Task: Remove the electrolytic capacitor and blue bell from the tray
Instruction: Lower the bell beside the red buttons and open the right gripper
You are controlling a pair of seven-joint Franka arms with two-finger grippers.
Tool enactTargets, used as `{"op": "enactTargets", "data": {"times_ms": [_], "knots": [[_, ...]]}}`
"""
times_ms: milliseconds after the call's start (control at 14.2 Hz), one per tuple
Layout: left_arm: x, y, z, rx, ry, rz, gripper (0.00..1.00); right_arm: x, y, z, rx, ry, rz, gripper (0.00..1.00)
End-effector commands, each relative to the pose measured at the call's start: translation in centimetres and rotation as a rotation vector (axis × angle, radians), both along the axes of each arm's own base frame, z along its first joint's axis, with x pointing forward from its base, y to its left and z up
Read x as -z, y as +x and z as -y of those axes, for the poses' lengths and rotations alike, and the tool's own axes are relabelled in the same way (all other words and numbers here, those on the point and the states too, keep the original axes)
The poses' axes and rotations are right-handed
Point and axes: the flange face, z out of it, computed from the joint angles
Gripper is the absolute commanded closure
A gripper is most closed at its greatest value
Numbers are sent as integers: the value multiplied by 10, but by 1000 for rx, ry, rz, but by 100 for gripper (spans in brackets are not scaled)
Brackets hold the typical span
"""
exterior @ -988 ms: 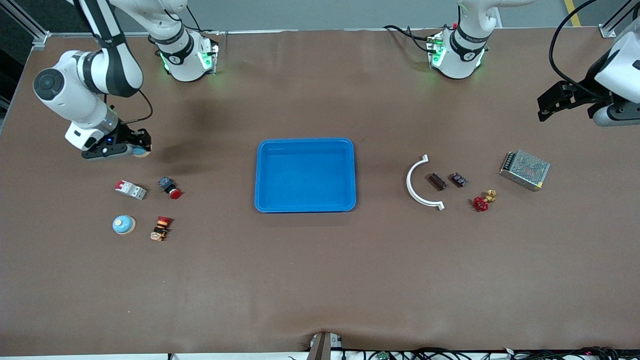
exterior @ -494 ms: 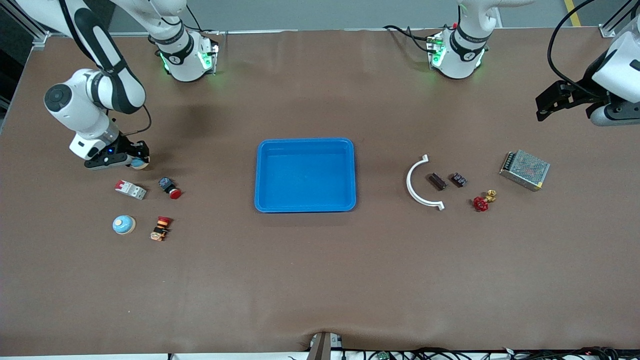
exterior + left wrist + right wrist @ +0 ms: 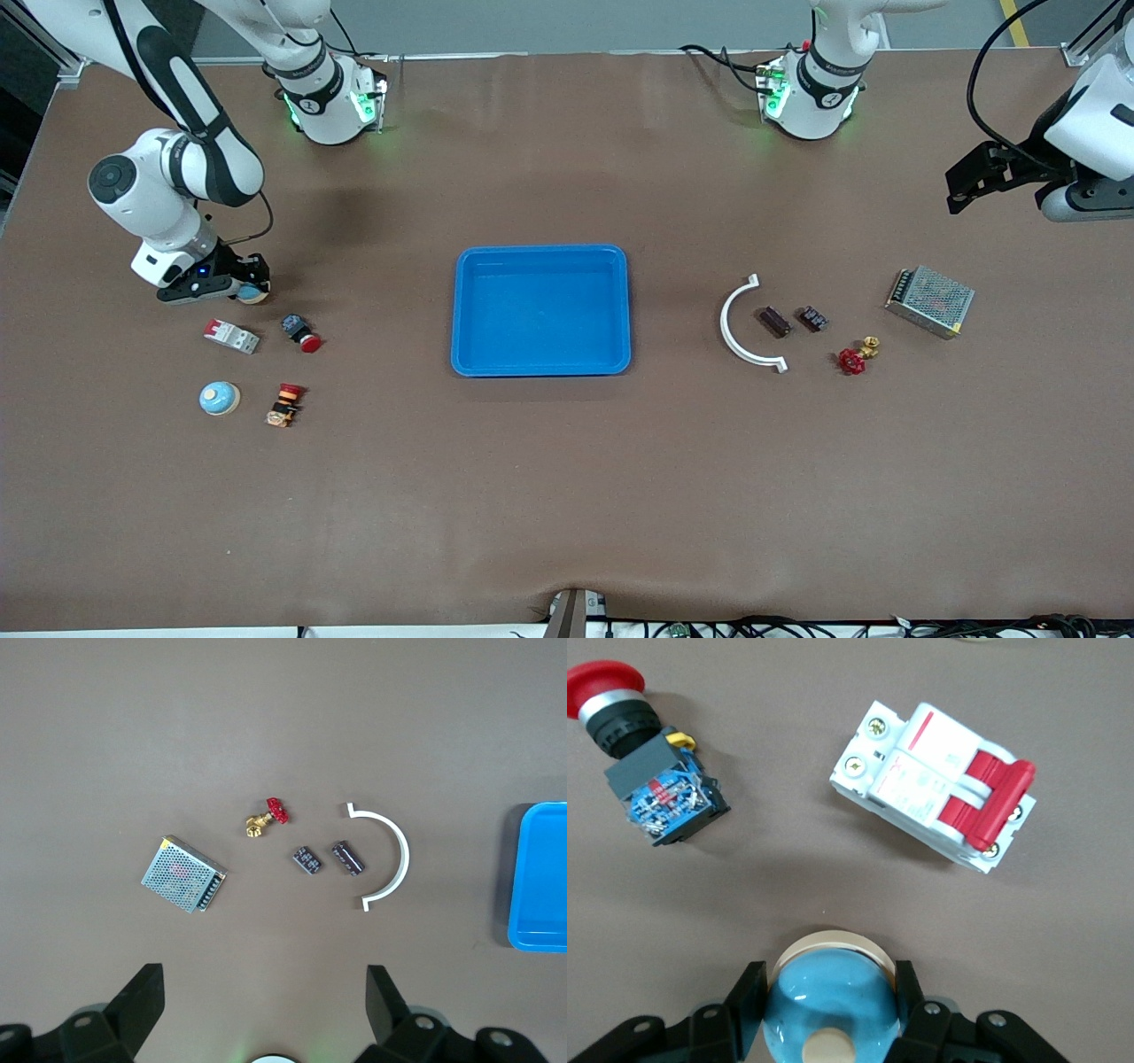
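My right gripper [image 3: 246, 285] is shut on a blue bell [image 3: 256, 293] with a cream base, its fingers [image 3: 749, 992] on both sides of the dome [image 3: 830, 1005]. It hangs low over the table beside the white and red breaker [image 3: 231, 336]. A second blue bell [image 3: 219, 398] sits on the table nearer the front camera. The dark capacitor [image 3: 774, 321] lies inside the curve of a white arc [image 3: 737, 330], toward the left arm's end; the left wrist view shows this capacitor [image 3: 347, 858] too. My left gripper [image 3: 966, 182] hangs open and empty, high over that end.
A blue tray [image 3: 461, 310] sits mid-table. A red push button [image 3: 301, 332] and an orange switch [image 3: 284, 405] lie by the breaker. A small dark block [image 3: 813, 318], a red valve [image 3: 855, 356] and a mesh power supply [image 3: 929, 301] lie near the capacitor.
My right arm has carried the blue bell down toward the breaker and push button. The left gripper has shifted only slightly, still open.
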Motion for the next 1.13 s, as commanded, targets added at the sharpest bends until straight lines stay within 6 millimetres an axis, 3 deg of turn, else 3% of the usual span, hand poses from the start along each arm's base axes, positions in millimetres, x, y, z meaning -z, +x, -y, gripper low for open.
{"op": "enactTargets", "data": {"times_ms": [0, 635, 776, 1059], "knots": [[-6, -8, 0, 20, -20, 9, 0, 8, 3, 2, -4, 1, -3, 100], [-11, -12, -2, 18, -18, 9, 0, 15, 2, 3, 13, 6, -6, 100], [-10, -11, -4, 15, -19, 8, 0, 15, 2, 3, 16, 7, -6, 1], [-8, -10, -4, 14, -19, 8, 0, 13, 2, 3, 10, 7, -9, 0]]}}
